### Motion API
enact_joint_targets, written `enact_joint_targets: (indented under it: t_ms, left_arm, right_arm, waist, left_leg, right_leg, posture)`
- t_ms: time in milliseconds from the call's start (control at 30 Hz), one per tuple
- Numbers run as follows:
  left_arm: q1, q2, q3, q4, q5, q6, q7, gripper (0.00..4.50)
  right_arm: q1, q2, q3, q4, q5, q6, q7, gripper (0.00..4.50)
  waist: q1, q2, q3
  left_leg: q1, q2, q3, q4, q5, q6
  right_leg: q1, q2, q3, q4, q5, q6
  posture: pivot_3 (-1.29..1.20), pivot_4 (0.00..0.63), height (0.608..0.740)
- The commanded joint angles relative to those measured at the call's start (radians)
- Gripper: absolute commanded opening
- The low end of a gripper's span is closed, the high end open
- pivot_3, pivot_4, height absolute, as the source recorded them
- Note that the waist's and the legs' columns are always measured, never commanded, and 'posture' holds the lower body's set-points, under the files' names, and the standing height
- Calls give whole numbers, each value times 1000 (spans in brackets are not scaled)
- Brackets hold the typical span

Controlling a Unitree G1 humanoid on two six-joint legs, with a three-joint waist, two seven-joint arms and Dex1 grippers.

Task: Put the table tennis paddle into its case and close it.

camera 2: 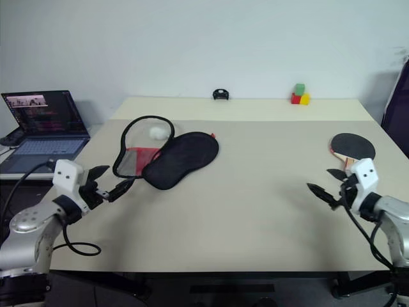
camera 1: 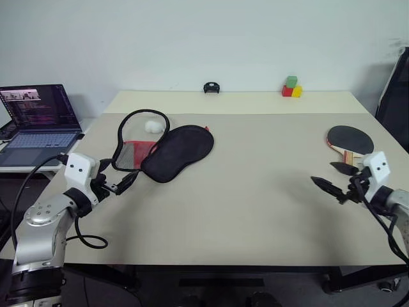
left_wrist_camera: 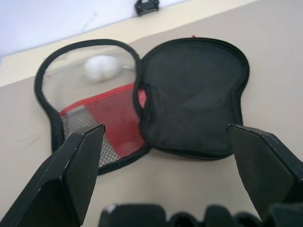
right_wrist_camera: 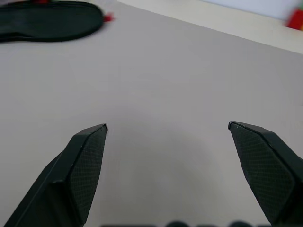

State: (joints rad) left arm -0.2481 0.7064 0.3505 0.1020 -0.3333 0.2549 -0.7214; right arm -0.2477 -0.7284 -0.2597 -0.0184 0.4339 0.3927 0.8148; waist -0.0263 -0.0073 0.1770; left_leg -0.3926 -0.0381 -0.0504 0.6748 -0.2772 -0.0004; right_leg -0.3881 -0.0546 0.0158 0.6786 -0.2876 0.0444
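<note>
Tabletop: paddle [camera 1: 350, 139] beside right tool [camera 1: 333, 178]

The case [camera 1: 167, 150] is laid unzipped and spread open on the table [camera 1: 255, 198], a white ball [camera 1: 153, 126] within its clear half. The table tennis paddle [camera 1: 350, 141] is set far right. Both the left gripper [camera 1: 117, 179] and right gripper [camera 1: 332, 178] are held wide apart, empty.

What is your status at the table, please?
Both tools open, empty: left tool, right tool. Paddle beside right tool. Case unzipped, open. Nothing between.
</note>
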Motion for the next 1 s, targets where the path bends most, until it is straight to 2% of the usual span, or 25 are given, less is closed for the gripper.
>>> enact_joint_targets:
  t_ms: [33,133,267,400,600,833,1000]
  left_arm:
    - [-30,31,3,12,2,-16,-12,4500]
    - [-47,34,-17,40,13,-7,-15,4500]
    - [-73,27,-119,114,69,27,-33,4500]
    - [-143,-14,-149,178,62,86,-8,4500]
    - [-222,-83,-147,256,46,157,32,4500]
    - [-273,-123,-127,312,19,227,38,4500]
    - [-287,-153,-99,319,-25,301,63,4500]
  right_arm:
    - [-29,16,4,-79,18,21,-30,4445]
    - [-33,29,3,-91,24,31,-43,4445]
    - [-42,27,-4,-80,30,32,-43,4445]
    - [-41,25,-4,-84,31,34,-44,4445]
    - [-24,21,-13,-119,47,44,-42,4445]
    - [-45,-27,-18,-287,189,146,40,4445]
    - [-73,-54,6,-313,188,156,50,4445]
  waist:
    - [1,0,0]
    - [1,0,0]
    - [2,0,0]
    - [3,-1,1]
    - [3,-2,1]
    - [-1,-4,2]
    - [2,-6,3]
  left_leg:
    - [0,0,0,0,0,0]
    - [-1,0,0,0,0,0]
    - [-1,0,-1,0,0,0]
    - [-1,0,-1,0,0,0]
    - [-2,-1,-1,0,0,0]
    - [-2,0,-1,0,0,0]
    - [-2,-1,-2,1,0,0]
  right_leg:
    - [0,0,0,0,0,0]
    - [0,0,0,-1,0,0]
    - [0,0,0,0,0,0]
    - [-1,0,-1,0,0,0]
    - [-1,0,-1,0,0,0]
    - [-1,0,-1,0,0,0]
    - [-1,0,-1,0,0,0]
  posture:
    - [0,150,740]
    - [0,150,740]
    - [0,150,740]
    - [0,150,740]
    - [0,150,740]
    - [0,150,740]
    - [0,150,740]
